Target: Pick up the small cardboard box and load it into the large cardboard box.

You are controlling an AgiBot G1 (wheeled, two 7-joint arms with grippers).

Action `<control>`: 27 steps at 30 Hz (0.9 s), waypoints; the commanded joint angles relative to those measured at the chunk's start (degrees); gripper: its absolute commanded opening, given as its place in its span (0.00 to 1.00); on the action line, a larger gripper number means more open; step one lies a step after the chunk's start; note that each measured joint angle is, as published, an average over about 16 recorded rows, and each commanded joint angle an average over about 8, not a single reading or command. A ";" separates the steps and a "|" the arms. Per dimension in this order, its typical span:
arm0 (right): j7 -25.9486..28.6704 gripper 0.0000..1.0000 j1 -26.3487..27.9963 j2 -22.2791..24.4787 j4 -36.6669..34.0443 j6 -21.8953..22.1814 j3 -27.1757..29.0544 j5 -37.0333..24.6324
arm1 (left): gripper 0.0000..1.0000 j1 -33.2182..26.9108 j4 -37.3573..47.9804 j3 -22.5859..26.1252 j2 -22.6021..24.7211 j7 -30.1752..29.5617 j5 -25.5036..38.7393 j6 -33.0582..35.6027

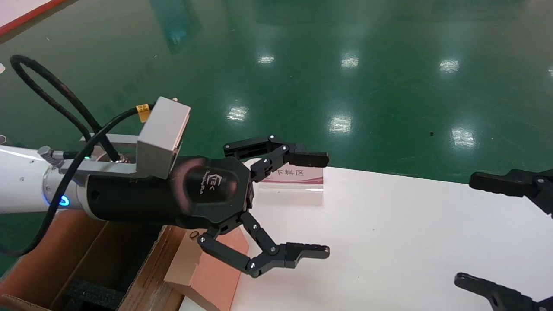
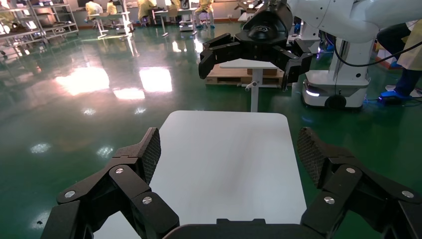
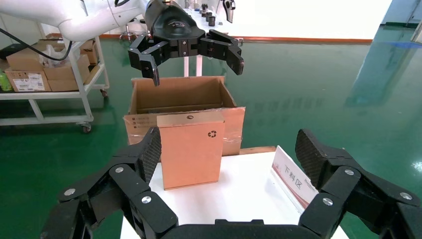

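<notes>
The small cardboard box (image 3: 190,148), pinkish-tan with a black recycling symbol, stands upright at the left end of the white table (image 1: 389,242). In the head view this small cardboard box (image 1: 207,272) shows partly under my left arm. The large cardboard box (image 3: 178,97) sits open just beyond the table's end, and the large cardboard box (image 1: 65,263) shows black foam inside. My left gripper (image 1: 322,204) hovers open and empty above the table, past the small box. My right gripper (image 1: 465,229) stays open and empty at the right, facing the small box from a distance.
A clear sign holder with a red-and-white label (image 1: 293,177) stands at the table's far edge. Green floor surrounds the table. A shelf cart with cartons (image 3: 45,74) stands beyond the large box.
</notes>
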 commanded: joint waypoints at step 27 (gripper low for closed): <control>-0.04 1.00 0.04 0.00 -0.05 -0.01 -0.06 0.03 | 1.00 -5.59 -2.81 5.64 -3.12 -9.39 14.23 -2.67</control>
